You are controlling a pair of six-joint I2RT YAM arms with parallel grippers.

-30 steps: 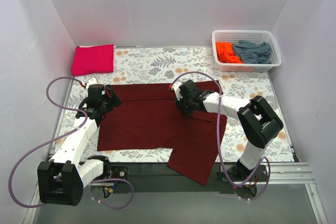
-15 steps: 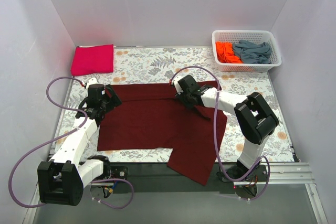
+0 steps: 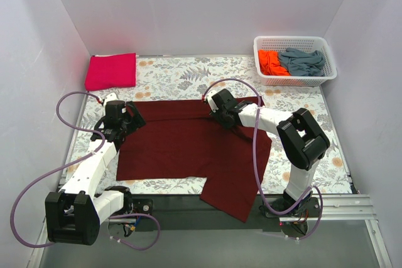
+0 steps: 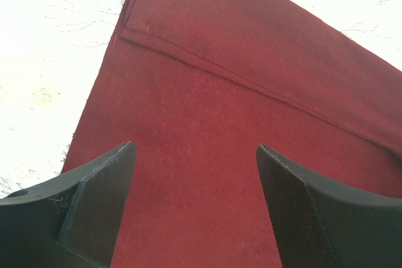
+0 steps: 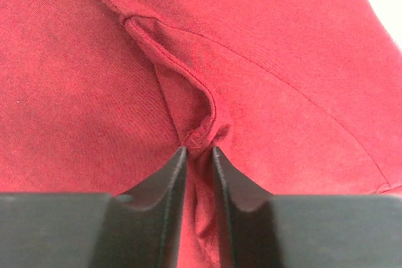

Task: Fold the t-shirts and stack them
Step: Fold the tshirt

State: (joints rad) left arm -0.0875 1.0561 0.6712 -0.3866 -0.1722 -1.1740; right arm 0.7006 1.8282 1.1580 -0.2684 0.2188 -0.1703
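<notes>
A dark maroon t-shirt (image 3: 182, 145) lies spread on the floral cloth, its right part hanging over the near table edge. My left gripper (image 3: 133, 119) hovers open over the shirt's upper left corner; in the left wrist view the gripper (image 4: 195, 155) has bare maroon cloth (image 4: 239, 61) between its fingers. My right gripper (image 3: 227, 120) is shut on a pinched fold of the maroon shirt near its upper middle. The right wrist view shows that gripper (image 5: 200, 152) squeezing a seamed ridge of cloth (image 5: 188, 86). A folded magenta-pink t-shirt (image 3: 111, 71) lies at the back left.
A white lattice basket (image 3: 298, 80) at the back right holds an orange t-shirt (image 3: 270, 62) and a grey-blue t-shirt (image 3: 303, 61). White walls close in the table on three sides. Purple cables loop beside both arms.
The right gripper has shifted toward the back of the table, drawing its pinched fold of maroon cloth along. The left arm has stayed put.
</notes>
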